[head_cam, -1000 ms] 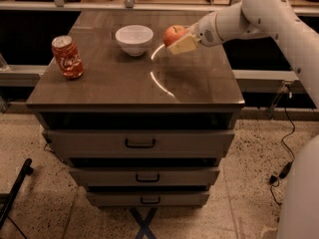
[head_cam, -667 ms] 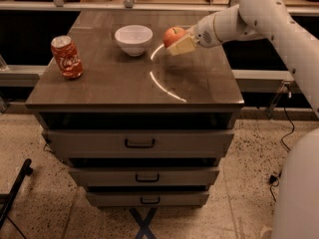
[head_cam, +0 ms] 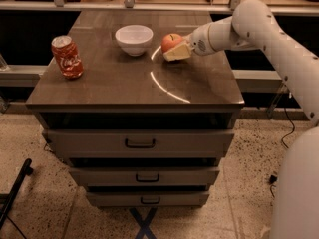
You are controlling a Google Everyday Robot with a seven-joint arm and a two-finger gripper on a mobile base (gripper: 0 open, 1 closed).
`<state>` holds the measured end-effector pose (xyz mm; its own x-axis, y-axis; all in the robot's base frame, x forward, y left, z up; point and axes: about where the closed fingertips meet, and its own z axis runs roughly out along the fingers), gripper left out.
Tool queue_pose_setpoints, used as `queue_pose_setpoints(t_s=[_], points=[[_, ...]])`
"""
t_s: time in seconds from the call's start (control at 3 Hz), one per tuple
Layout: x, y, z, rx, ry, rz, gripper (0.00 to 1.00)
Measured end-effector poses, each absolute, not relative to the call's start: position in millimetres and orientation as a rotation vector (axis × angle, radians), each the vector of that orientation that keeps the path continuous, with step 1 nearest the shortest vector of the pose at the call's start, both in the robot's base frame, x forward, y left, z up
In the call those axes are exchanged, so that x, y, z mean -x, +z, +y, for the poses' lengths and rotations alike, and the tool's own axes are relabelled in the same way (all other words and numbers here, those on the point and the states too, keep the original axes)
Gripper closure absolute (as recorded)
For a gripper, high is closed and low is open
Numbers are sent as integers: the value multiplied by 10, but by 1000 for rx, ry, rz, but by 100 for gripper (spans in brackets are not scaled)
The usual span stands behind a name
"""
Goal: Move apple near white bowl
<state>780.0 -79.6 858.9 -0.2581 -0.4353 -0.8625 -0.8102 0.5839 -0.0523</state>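
Letting go of the apple (head_cam: 171, 40), the claw (head_cam: 175, 49) sits over the far-right part of the desk (head_cam: 114, 83), in from the right edge and close to the far edge. One pale finger (head_cam: 178, 53) is at the apple's near-right underside. The opposing finger is hidden behind the fruit, so the claw shows from one side only. Can't tell whether the apple rests on the desk top or hangs just off it, because that finger covers the contact area. The stem is a short dark mark on top. The white bowl (head_cam: 133, 39) stands upright to the apple's left, near the middle of the far edge. The two are near each other with a strip of bare desk between them, not touching. A red soda can (head_cam: 67, 57) stands upright by the left edge, well apart from both. The white arm (head_cam: 259, 29) reaches in from the right, and its upper run is cut off by the frame. The robot body (head_cam: 299, 193) is a pale mass cropped at lower right. A bright curved glare arc (head_cam: 167, 86) runs across the desk top from the apple toward the near-right corner. Three drawers (head_cam: 139, 142) with dark handles sit below, the lowest in shadow. Items on the shelf behind the far edge are cropped and unreadable. A dark bar (head_cam: 15, 193) on the floor at lower left is cut off, and a cable (head_cam: 286, 128) hangs at right.
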Motion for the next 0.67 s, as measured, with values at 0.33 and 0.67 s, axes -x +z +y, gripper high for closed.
queue_pose_setpoints(t_s=[0.33, 0.67], points=[[-7852, 8535, -574, 1022, 550, 1858, 12], [-7869, 8519, -343, 1070, 585, 1824, 0]])
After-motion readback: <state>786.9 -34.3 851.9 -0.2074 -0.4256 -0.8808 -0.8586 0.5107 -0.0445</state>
